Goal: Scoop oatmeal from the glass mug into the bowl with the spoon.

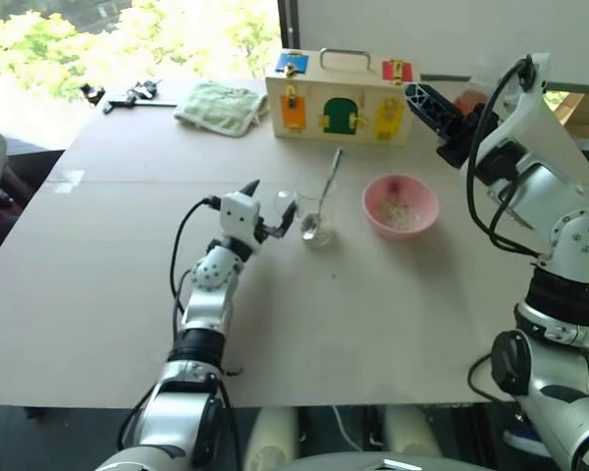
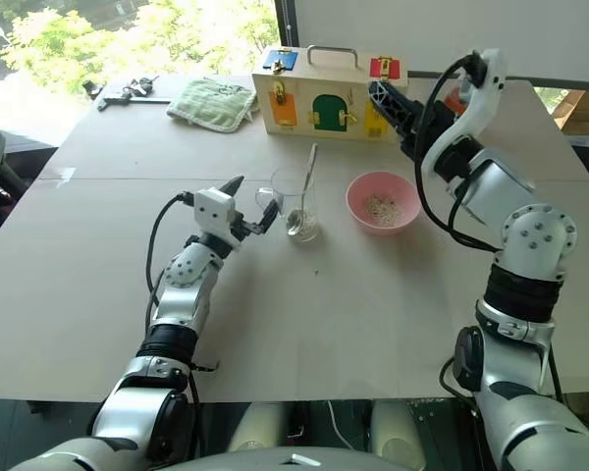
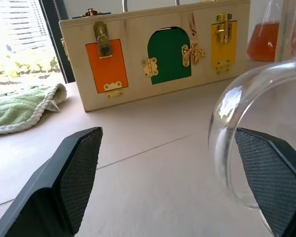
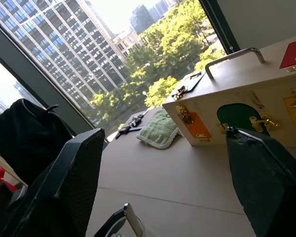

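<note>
Left gripper (image 1: 271, 213) sat at frame centre with fingers spread apart, holding nothing, just beside the glass mug (image 1: 313, 218). The spoon (image 1: 326, 192) stood inside the mug. Pink bowl (image 1: 401, 205) with oatmeal (image 1: 400, 212) lay right of centre; right gripper (image 1: 434, 120) hung open, upper right, empty.

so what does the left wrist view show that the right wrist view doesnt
Left wrist view: the glass mug close up beside the open left gripper, with the flask of orange liquid behind it.

Right wrist view: the open right gripper, city buildings and trees through the window, and small dark tools on the table.

Both: the wooden box with its coloured doors, the green cloth and the table.
</note>
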Controlling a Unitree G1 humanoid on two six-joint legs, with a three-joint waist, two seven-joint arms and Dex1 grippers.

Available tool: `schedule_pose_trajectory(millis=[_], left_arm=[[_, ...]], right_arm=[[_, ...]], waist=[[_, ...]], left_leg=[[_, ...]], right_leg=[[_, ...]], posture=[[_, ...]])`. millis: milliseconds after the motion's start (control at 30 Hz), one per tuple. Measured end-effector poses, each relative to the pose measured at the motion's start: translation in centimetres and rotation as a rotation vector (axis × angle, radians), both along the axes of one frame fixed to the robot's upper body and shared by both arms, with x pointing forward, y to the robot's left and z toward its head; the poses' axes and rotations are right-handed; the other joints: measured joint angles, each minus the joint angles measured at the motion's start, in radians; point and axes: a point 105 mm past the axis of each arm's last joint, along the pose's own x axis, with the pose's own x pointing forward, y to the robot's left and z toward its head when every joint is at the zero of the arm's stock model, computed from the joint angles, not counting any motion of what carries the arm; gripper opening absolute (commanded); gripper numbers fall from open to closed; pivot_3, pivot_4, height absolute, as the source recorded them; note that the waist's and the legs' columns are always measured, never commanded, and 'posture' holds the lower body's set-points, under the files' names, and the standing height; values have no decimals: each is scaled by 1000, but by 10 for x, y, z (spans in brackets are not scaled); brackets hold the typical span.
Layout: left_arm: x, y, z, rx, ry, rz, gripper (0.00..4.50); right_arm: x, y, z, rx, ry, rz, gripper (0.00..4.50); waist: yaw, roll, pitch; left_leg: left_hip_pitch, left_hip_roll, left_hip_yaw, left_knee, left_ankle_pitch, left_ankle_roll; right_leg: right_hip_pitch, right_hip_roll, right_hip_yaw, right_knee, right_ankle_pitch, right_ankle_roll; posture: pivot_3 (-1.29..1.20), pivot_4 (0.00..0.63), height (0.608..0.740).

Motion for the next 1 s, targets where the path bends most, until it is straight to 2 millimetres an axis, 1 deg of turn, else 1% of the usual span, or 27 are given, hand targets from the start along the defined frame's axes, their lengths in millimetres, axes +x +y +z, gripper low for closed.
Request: schedule_pose_trajectory(millis=[167,300,333,367,400,433,467,500,533,567,600,633,667,700,767,867,1000], left_arm=[[-11,3,1,10,13,5,4479],[-21,5,8,0,7,3,4479],[-28,6,10,-15,19,2,4479],[-41,9,9,-35,46,-1,4479],[-51,17,5,-37,82,10,4479],[-56,19,2,-34,112,13,4479],[-69,24,-4,-18,161,12,4479],[-87,30,-13,10,234,12,4479],[-92,33,-17,16,259,14,4479],[-99,35,-23,12,305,14,4479],[-107,32,-24,-3,332,-5,4479],[-111,31,-24,-6,340,-13,4479],[-122,30,-28,0,366,-26,4479],[-130,32,-31,4,384,-26,4479],[-144,37,-43,15,443,-21,4479],[-156,36,-52,41,474,-47,4479],[-161,33,-52,79,446,-79,4479]], right_arm=[[-4,-1,-6,-8,17,20,3950],[-14,-2,-8,-40,-7,38,3950],[-20,-2,-15,-77,-16,49,3950],[-30,-7,-33,-182,-7,44,3950],[-35,-13,-56,-270,39,39,3950],[-37,-18,-70,-339,64,26,3950],[-45,-26,-98,-460,118,20,3950],[-57,-38,-134,-572,184,17,3950],[-60,-41,-145,-594,210,22,3950],[-68,-42,-163,-620,232,39,3950],[-76,-41,-174,-651,198,57,3950],[-80,-42,-179,-671,186,65,3950],[-90,-45,-188,-719,130,72,3950],[-96,-47,-196,-744,110,81,3950],[-107,-50,-208,-760,71,100,3950],[-113,-50,-209,-729,16,108,3950],[-120,-54,-214,-708,-4,94,3950]], waist=[[1,0,0],[1,0,0],[1,-1,0],[3,-1,-1],[3,-1,-1],[3,-1,-1],[4,-1,-1],[5,-1,-1],[4,-1,-1],[5,0,-1],[5,1,0],[4,0,0],[5,0,0],[4,0,0],[1,0,0],[3,0,-1],[14,0,-1]], left_leg=[[0,0,-1,0,0,0],[0,2,-2,0,0,0],[-1,2,-2,0,0,0],[-2,4,-4,-1,0,1],[-1,4,-4,-2,-1,1],[-1,3,-4,-2,-1,1],[-1,3,-4,-2,-1,2],[-1,3,-5,-3,-1,2],[0,3,-4,-3,-1,2],[1,3,-4,-2,-1,2],[3,3,-4,-2,-2,3],[6,4,-4,-2,-3,6],[13,4,-4,-2,-4,6],[17,5,-4,-3,-4,6],[18,5,-3,-3,-4,6],[20,7,-3,-2,-4,6],[18,7,-3,-2,-4,6]], right_leg=[[0,0,0,0,0,0],[0,0,0,0,0,0],[0,0,0,-1,0,0],[1,0,-1,-4,0,0],[2,-1,0,-6,0,0],[2,-1,0,-6,0,0],[2,-1,1,-7,0,0],[3,-1,2,-7,0,0],[2,-1,2,-7,0,0],[2,0,1,-5,0,0],[3,1,1,-4,0,0],[7,2,1,-5,0,0],[14,2,1,-6,0,0],[17,2,1,-7,-1,0],[18,2,2,-7,-1,1],[18,3,3,-6,-1,0],[17,3,3,-7,0,-1]], posture=[[0,150,740],[0,150,740],[0,150,740],[0,150,740],[0,150,740],[0,150,740],[0,150,740],[0,150,740],[0,150,740],[0,150,740],[0,150,740],[0,150,740],[0,150,740],[0,150,740],[0,150,740],[0,150,740],[0,150,740]])
